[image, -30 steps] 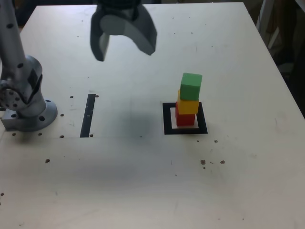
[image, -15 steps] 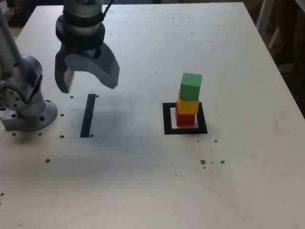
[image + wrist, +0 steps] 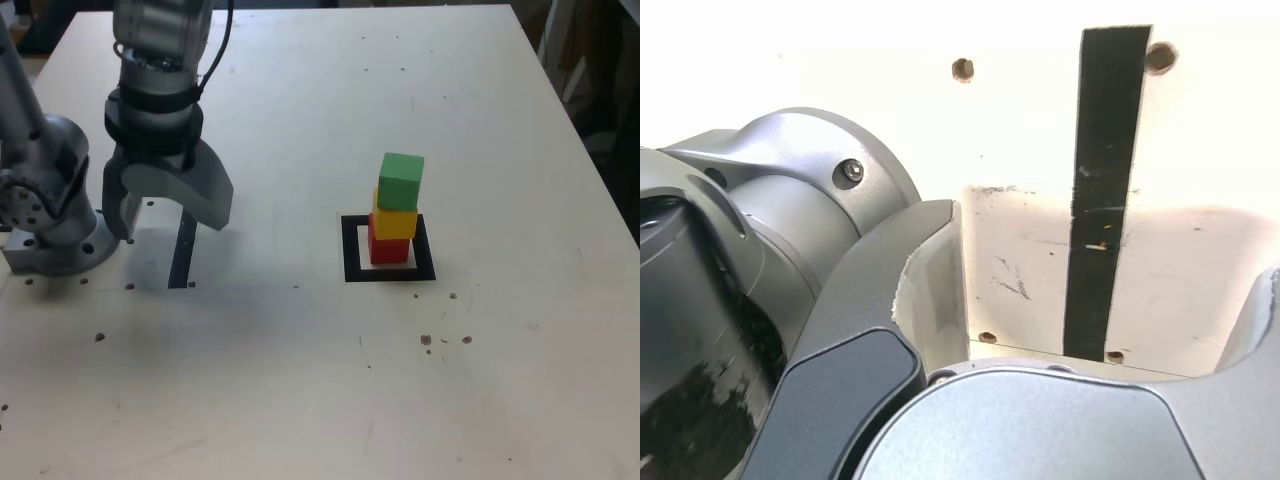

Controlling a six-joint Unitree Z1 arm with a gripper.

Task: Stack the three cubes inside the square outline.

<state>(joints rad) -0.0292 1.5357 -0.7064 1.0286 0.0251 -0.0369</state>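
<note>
Claw [image 3: 165, 215] wide open, empty, over black strip [image 3: 183, 245]. Well off toward the exterior view's right: green cube [image 3: 401, 181] on yellow cube [image 3: 395, 220] on red cube [image 3: 386, 246], inside square outline [image 3: 350, 250].

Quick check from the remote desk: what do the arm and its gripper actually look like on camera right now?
The arm is matt silver-grey metal with rounded cylindrical links and a black band above the wrist; a thin black cable runs alongside it. The gripper has two broad, curved, shell-like grey jaws. The round base is the same grey, bolted down, with small screw heads showing. No markings or labels are visible.
</note>
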